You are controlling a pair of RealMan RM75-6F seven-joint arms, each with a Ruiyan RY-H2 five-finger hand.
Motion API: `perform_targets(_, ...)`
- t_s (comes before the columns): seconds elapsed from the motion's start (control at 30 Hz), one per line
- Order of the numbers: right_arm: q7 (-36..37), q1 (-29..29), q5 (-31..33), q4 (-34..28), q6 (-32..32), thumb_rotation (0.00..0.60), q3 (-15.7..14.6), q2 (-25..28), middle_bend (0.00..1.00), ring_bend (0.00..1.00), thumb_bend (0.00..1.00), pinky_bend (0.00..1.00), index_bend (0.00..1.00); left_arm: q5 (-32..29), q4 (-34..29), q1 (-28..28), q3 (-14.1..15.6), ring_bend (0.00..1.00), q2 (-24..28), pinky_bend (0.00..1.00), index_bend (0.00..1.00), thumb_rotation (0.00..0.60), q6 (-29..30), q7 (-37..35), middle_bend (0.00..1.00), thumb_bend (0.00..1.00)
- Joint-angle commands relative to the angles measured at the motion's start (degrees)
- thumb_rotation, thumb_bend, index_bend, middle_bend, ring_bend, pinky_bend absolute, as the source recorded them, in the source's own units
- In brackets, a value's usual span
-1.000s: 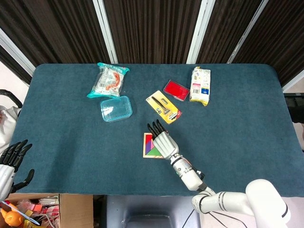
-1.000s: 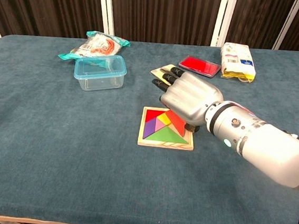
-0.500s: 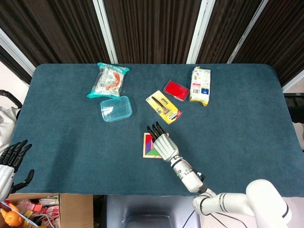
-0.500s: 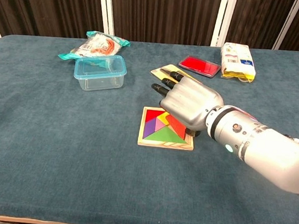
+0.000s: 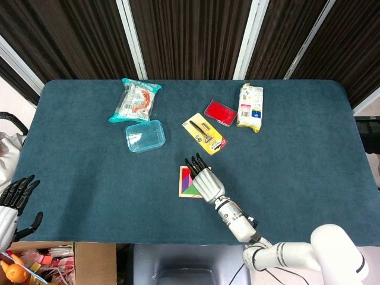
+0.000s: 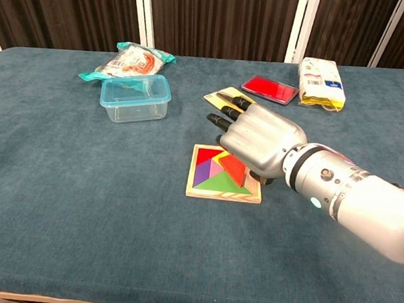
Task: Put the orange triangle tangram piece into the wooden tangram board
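Observation:
The wooden tangram board (image 6: 223, 195) lies at the table's middle, filled with coloured pieces. The orange triangle (image 6: 234, 170) sits in the board's right part, half covered by my right hand (image 6: 259, 137). That hand hovers palm down over the board's far right corner, its dark fingers stretched out flat toward the yellow card and holding nothing. In the head view the right hand (image 5: 205, 178) hides most of the board (image 5: 185, 183). My left hand (image 5: 16, 199) hangs off the table's near left edge with its fingers spread, empty.
A yellow blister card (image 6: 225, 96) lies just beyond the fingertips. Further back are a red flat case (image 6: 269, 88), a white snack pack (image 6: 320, 83), a clear blue-lidded box (image 6: 134, 96) and a snack bag (image 6: 128, 61). A cardboard box (image 5: 50, 261) sits below the table's left edge.
My right hand has barely moved over the board's right side. The left hand has not moved.

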Motion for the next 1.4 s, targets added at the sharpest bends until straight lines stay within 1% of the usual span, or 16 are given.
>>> perform_targets(0.03, 0.6, -0.1, -0.4, -0.7, 0.3, 0.600, 0.1, 0.5, 0.01, 0.00, 0.46, 0.00, 0.42, 0.0, 0.0, 0.0, 0.0, 0.02, -0.1, 0.10, 0.00, 0.600, 0.0, 0.0, 0.01, 0.46)
perform_targets(0.17, 1.7, -0.4, -1.0, -2.1, 0.9, 0.600, 0.4, 1.7, 0.01, 0.00, 0.46, 0.00, 0.42, -0.1, 0.0, 0.0, -0.1, 0.02, -0.1, 0.10, 0.00, 0.600, 0.0, 0.1, 0.01, 0.46)
perform_targets(0.3, 2.9, -0.8, -1.8, -3.3, 1.3, 0.600, 0.0, 2.8, 0.01, 0.00, 0.46, 0.00, 0.42, -0.1, -0.1, -0.1, -0.1, 0.02, -0.1, 0.10, 0.00, 0.600, -0.1, 0.3, 0.01, 0.46)
perform_targets(0.43, 4.7, -1.0, -3.7, -5.2, 0.5, 0.600, -1.3, 4.6, 0.01, 0.00, 0.46, 0.00, 0.43, -0.1, -0.2, -0.1, -0.1, 0.02, -0.1, 0.10, 0.00, 0.600, -0.1, 0.4, 0.01, 0.46)
perform_targets(0.63, 5.3, -1.5, -5.9, -7.1, -0.5, 0.600, -3.7, 6.1, 0.01, 0.00, 0.58, 0.00, 0.45, -0.2, -0.3, -0.1, -0.1, 0.02, -0.1, 0.10, 0.00, 0.600, -0.4, 0.7, 0.01, 0.46)
perform_targets(0.7, 5.1, -1.5, -6.0, -7.1, -1.1, 0.600, -4.1, 5.9, 0.01, 0.00, 0.59, 0.00, 0.46, -0.2, -0.3, -0.2, -0.1, 0.02, -0.1, 0.10, 0.00, 0.600, -0.5, 0.7, 0.01, 0.46)
perform_targets(1.13, 4.8, -1.5, -5.4, -6.3, -2.3, 0.600, -3.9, 4.6, 0.01, 0.00, 0.59, 0.00, 0.47, -0.2, -0.2, -0.2, -0.2, 0.02, 0.0, 0.10, 0.00, 0.600, -0.3, 0.2, 0.01, 0.46)
perform_targets(1.4, 4.8, -2.2, -5.1, -6.6, -2.2, 0.600, -4.2, 5.6, 0.01, 0.00, 0.59, 0.00, 0.47, -0.4, -0.3, -0.3, -0.2, 0.02, -0.1, 0.10, 0.00, 0.600, -0.5, 0.5, 0.01, 0.46)
